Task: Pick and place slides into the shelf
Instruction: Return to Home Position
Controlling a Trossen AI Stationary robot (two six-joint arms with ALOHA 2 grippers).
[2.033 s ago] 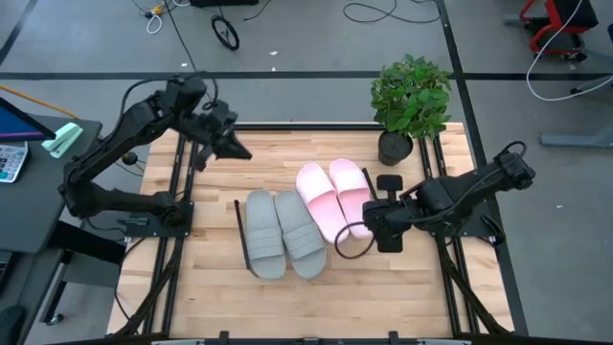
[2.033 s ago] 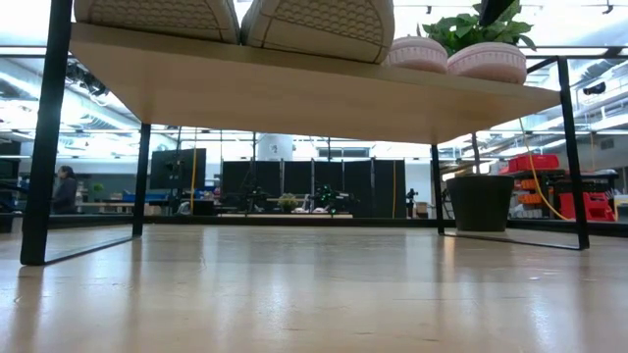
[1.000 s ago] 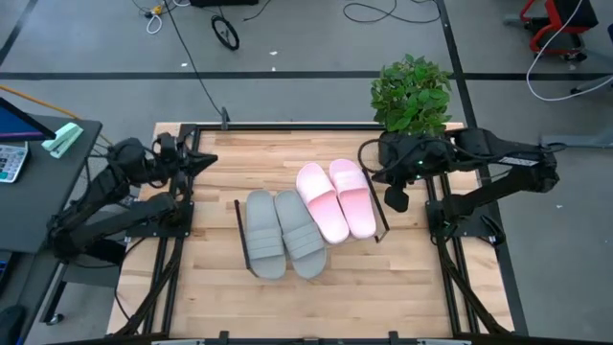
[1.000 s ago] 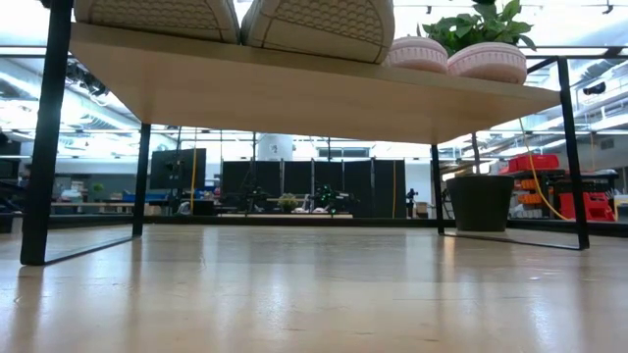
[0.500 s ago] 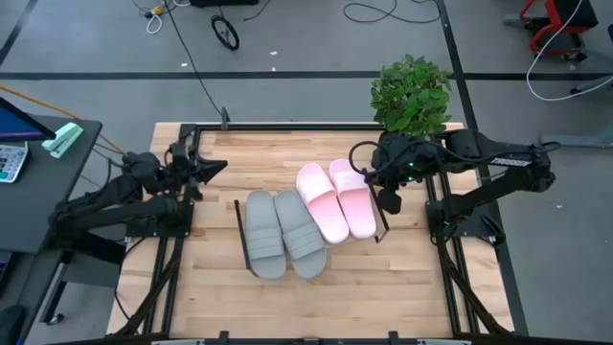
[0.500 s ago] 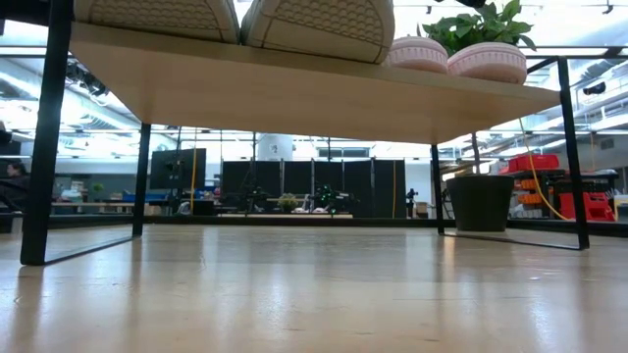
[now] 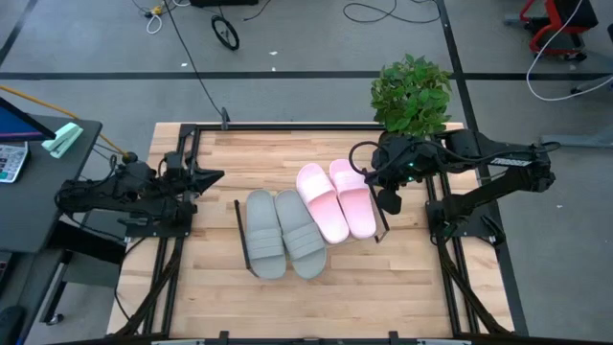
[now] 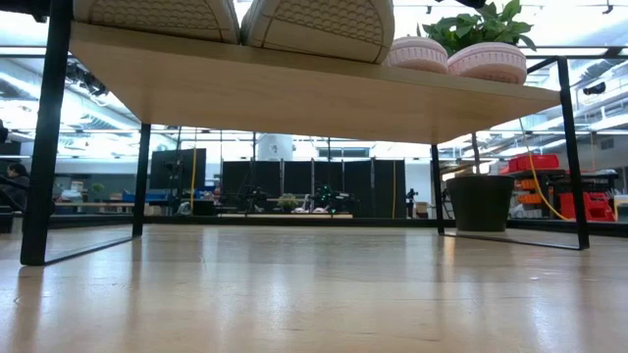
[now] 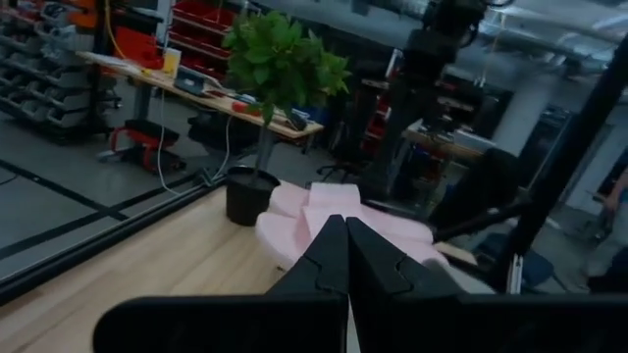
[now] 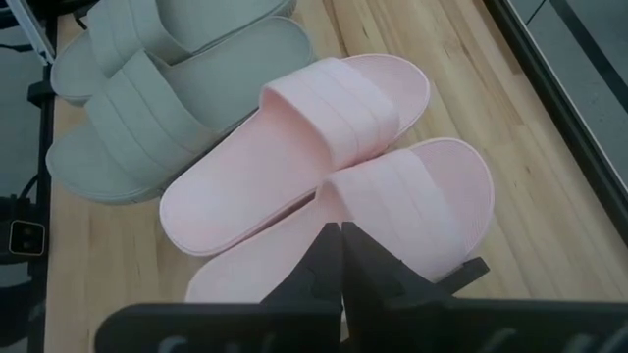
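Observation:
The shelf (image 8: 294,93) stands mid-table on thin black end frames (image 7: 239,235). On its board rest the slides, soles down: a pale grey pair (image 7: 284,233) on the left and a light pink pair (image 7: 335,199) on the right, also seen in the right wrist view (image 10: 324,147). My left gripper (image 7: 215,175) is shut, held level over the table's left side and pointing at the slides (image 9: 334,211). Shut too, my right gripper (image 7: 388,201) hangs above the shelf's right end, slanting down over the pink pair. Neither touches anything.
A potted plant (image 7: 410,101) stands at the table's far right corner, behind the shelf's right end. Black frame rails (image 7: 177,259) run along both table sides. Bare wood (image 7: 306,307) lies between the shelf and the near edge. A side desk (image 7: 38,144) stands left of the table.
My left arm has folded back and swung round; its shut gripper has sunk and shifted a little toward the near edge, now pointing level at the slides. The slides and shelf have stayed put.

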